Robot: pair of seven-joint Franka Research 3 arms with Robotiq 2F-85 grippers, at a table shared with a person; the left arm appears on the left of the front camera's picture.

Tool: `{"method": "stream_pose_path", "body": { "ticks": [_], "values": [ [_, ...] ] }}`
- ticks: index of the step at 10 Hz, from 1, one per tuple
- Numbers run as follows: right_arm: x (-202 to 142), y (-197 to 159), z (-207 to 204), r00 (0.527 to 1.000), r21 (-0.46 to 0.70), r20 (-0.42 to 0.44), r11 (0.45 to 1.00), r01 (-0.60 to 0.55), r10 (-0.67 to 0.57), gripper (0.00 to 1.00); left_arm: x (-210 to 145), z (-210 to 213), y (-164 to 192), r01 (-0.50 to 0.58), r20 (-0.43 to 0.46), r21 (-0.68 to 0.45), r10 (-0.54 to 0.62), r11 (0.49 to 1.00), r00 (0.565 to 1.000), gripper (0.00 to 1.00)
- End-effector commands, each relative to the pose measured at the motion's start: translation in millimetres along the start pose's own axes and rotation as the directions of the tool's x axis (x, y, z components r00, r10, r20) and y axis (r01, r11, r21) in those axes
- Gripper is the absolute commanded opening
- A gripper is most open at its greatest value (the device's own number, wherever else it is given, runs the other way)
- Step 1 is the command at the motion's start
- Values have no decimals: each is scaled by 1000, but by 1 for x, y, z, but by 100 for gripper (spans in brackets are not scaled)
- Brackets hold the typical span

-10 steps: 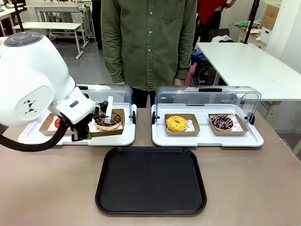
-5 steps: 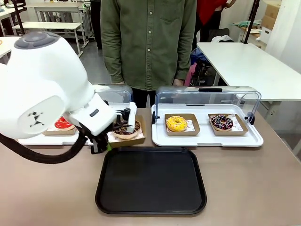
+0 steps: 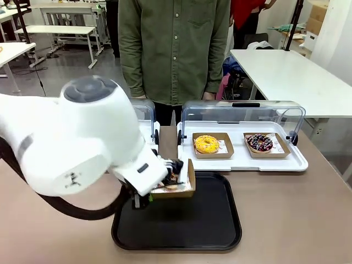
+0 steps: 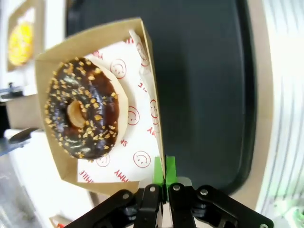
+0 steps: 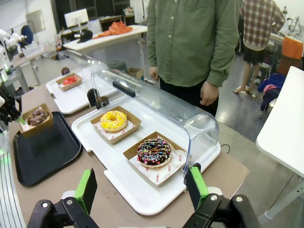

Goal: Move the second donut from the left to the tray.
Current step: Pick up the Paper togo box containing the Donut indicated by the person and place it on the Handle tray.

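The second donut from the left is a dark chocolate ring with pale sprinkles, lying on white paper in a brown cardboard dish. My left gripper is shut on the dish's side wall. In the front view the dish hangs over the far part of the black tray, with the left gripper largely hidden behind the arm. The right wrist view has the donut above the tray. My right gripper is open and holds nothing, well off to the right.
A white tray with a raised clear lid holds a yellow donut and a dark donut with coloured sprinkles. A second lidded tray holds a red donut. A person in a green shirt stands at the far edge.
My left arm has carried the dish with the chocolate donut out of the left white tray, rightward and toward me, to above the black tray.
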State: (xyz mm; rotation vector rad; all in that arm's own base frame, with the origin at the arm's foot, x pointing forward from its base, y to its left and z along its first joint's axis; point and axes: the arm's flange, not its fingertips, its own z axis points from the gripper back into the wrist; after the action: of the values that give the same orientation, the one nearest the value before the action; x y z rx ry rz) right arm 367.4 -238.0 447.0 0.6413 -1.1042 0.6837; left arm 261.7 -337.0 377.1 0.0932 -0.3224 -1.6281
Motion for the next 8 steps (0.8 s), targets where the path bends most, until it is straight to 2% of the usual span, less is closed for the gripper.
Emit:
{"method": "stream_pose_path", "body": {
  "ticks": [1,5,8],
  "values": [
    [2,-1,0,1000,1,18,1000,-14,14,100,-3,-25,-20,0,-32,27,1,1000,999,2],
    [2,-1,0,1000,1,18,1000,-14,14,100,8,-55,-29,24,-52,-13,-24,1000,998,2],
    [2,-1,0,1000,1,18,1000,-14,14,100,7,-66,-29,49,-25,-32,-50,998,998,2]
  ]
}}
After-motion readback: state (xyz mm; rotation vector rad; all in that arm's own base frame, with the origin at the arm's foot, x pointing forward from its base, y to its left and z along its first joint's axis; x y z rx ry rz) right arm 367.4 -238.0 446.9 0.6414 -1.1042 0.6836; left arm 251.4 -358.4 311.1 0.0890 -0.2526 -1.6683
